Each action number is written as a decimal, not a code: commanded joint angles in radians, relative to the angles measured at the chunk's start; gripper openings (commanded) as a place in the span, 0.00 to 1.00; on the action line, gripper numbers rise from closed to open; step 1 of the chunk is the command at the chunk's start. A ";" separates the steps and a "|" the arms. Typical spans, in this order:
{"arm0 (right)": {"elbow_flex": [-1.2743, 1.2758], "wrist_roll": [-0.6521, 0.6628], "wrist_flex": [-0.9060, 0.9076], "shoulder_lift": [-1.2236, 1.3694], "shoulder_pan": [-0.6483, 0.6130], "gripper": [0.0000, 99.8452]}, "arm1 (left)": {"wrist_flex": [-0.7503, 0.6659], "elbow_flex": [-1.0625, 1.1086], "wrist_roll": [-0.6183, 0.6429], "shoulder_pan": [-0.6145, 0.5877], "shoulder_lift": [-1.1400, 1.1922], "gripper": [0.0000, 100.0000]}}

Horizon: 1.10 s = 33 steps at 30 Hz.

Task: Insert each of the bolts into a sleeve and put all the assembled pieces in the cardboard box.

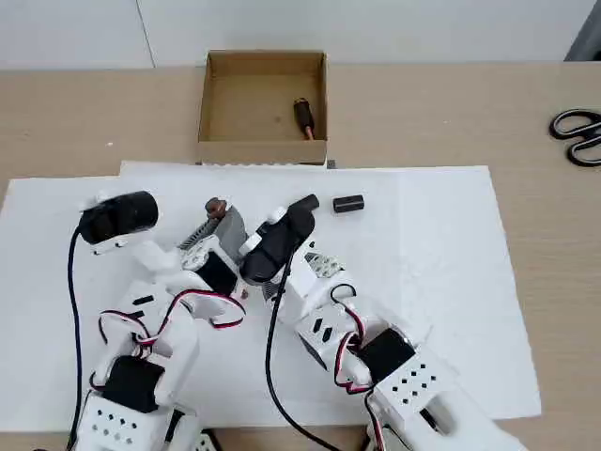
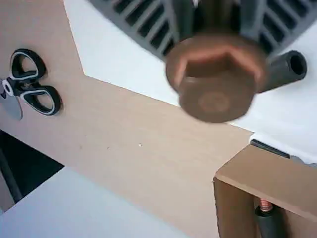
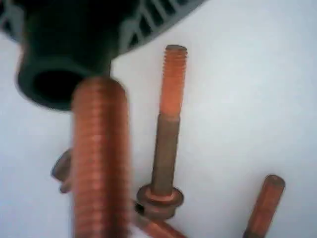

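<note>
My left gripper (image 1: 218, 216) is shut on a copper bolt (image 1: 216, 206); its hex head (image 2: 216, 79) looms close in the left wrist view. My right gripper (image 1: 300, 210) is shut on a black sleeve (image 3: 58, 74), just right of the left gripper. A threaded bolt shank (image 3: 99, 158) reaches up to that sleeve's open end; I cannot tell whether it is inside. Another black sleeve (image 1: 348, 203) lies loose on the white paper (image 1: 441, 282). The cardboard box (image 1: 266, 148) stands behind, with one assembled piece (image 1: 303, 116) in it.
Loose bolts (image 3: 166, 134) (image 3: 262, 208) lie on the paper under the right arm. Black scissors (image 1: 577, 134) rest on the wooden table at the far right. The paper to the right of the arms is bare.
</note>
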 commanded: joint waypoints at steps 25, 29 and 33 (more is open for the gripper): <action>-0.052 0.014 -0.016 -0.093 -0.041 0.00 | 0.005 0.024 -0.101 0.000 -0.023 0.01; -0.051 0.014 -0.015 -0.111 -0.041 0.00 | 0.005 0.024 -0.098 0.006 -0.023 0.01; -0.051 0.014 -0.016 -0.111 -0.042 0.00 | 0.020 0.024 -0.098 0.034 -0.023 0.01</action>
